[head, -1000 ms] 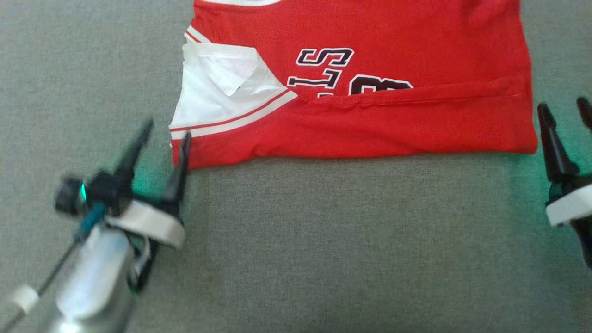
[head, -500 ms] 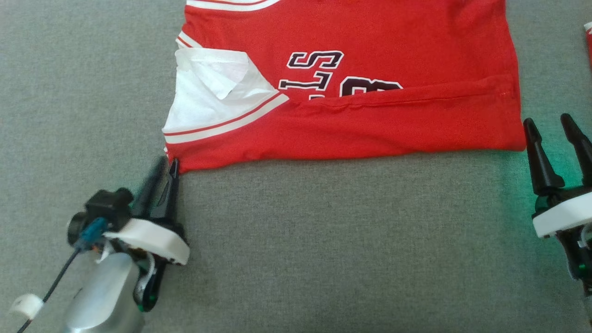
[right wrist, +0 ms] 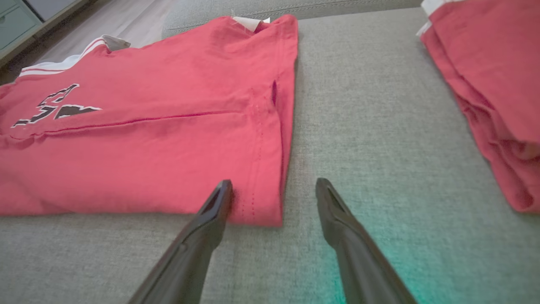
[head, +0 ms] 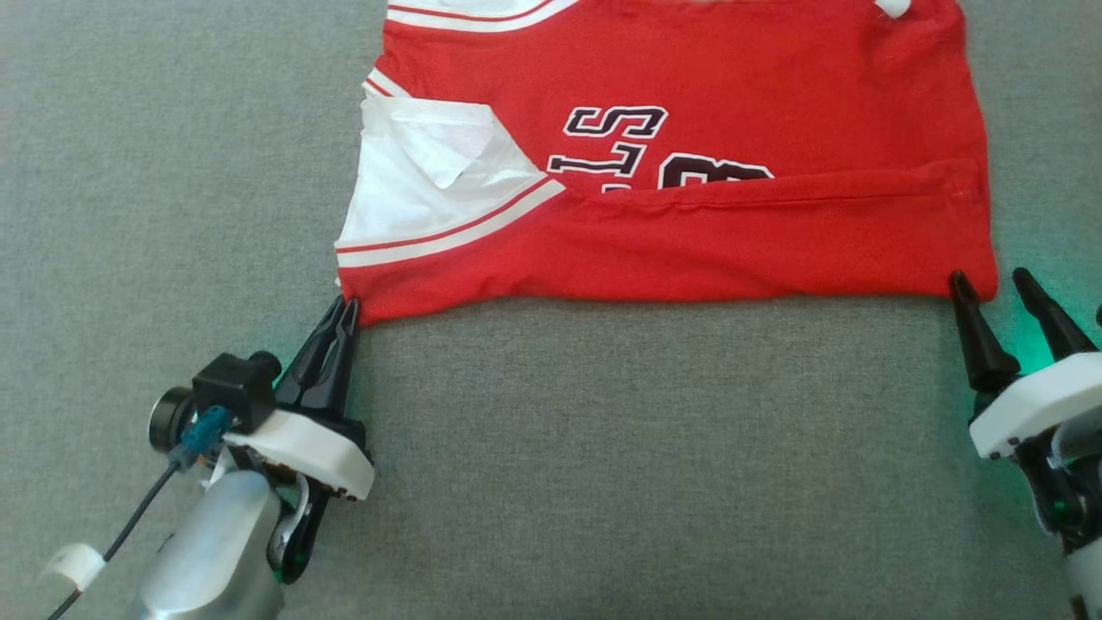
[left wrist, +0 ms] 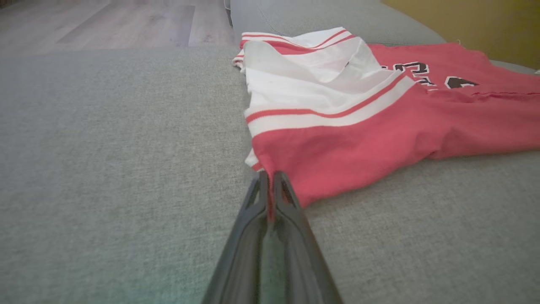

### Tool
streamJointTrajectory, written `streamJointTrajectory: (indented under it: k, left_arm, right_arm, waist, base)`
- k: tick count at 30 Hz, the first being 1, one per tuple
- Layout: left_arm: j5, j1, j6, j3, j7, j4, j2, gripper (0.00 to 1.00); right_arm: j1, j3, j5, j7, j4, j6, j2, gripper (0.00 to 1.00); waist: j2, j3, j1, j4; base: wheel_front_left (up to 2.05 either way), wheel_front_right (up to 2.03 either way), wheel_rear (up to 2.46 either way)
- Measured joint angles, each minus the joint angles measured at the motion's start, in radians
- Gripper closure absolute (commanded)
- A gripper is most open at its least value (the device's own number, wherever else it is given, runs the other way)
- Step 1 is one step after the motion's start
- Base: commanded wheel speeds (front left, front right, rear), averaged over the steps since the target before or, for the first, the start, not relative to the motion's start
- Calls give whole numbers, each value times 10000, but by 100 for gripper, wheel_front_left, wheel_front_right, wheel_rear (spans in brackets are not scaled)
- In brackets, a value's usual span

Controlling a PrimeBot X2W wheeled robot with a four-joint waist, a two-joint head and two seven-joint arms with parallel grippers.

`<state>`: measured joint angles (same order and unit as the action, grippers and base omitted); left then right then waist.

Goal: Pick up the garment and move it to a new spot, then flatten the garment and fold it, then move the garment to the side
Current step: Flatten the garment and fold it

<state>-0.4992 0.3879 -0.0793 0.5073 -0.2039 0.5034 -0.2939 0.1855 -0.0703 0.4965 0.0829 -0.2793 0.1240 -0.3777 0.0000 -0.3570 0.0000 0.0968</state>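
Lying folded: red garment [head: 689, 250], top edge cut off, lettering half hidden by fold. Left hand [head: 347, 304] clamped on one corner; right hand [head: 988, 278] apart, astride another.

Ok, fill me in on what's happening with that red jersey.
The robot is partway through folding the red jersey, which lies partly folded on the grey surface. The left gripper is shut on the jersey's near left corner. The right gripper is open, its fingers straddling the near right corner, not yet closed. A second red garment lies folded off to the right.
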Motion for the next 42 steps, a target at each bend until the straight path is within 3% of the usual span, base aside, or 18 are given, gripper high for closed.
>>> streamJointTrajectory:
  k: [3,4,5,6,7,16,25,34,42]
  left_arm:
    - [77,5,0,44,-88,-113,0,100]
    - [77,11,0,63,-90,-138,2,100]
    - [77,20,0,81,-94,-159,2,100]
    - [77,28,0,84,-100,-167,2,100]
    - [77,41,0,90,-102,-171,2,100]
    - [73,31,-2,165,-155,-502,-81,100]
    - [-387,-1269,15,261,688,-1776,-554,100]
    - [-999,-3173,466,523,1666,-3340,-813,100]
    - [-1193,-4342,888,819,2487,-4481,-1064,100]
  right_arm:
    - [211,151,-242,174,-199,0,130,0]
    - [297,157,-278,255,-290,0,169,13]
    - [364,150,-334,339,-355,0,192,29]
    - [419,121,-362,426,-397,0,198,83]
    - [463,59,-376,569,-410,0,186,100]
    - [187,36,-127,888,-92,0,-132,100]
    - [-965,393,401,1289,832,0,-537,100]
    - [-3109,876,610,1616,1628,0,-568,100]
    - [-3751,1081,606,1639,1825,0,-736,100]
  waist:
    - [0,-9,0,62]
    - [0,-13,0,80]
    - [0,-13,0,95]
    - [0,-8,0,107]
    - [0,1,0,121]
    - [0,314,0,109]
    - [0,913,-1,-15]
    - [0,1452,-1,-69]
    - [0,1672,-1,-147]
  base:
    - [0,0,0]
    - [0,0,0]
    - [0,0,0]
    - [0,0,0]
    - [0,0,0]
    - [0,0,0]
    - [0,0,0]
    - [0,0,0]
    - [0,0,0]
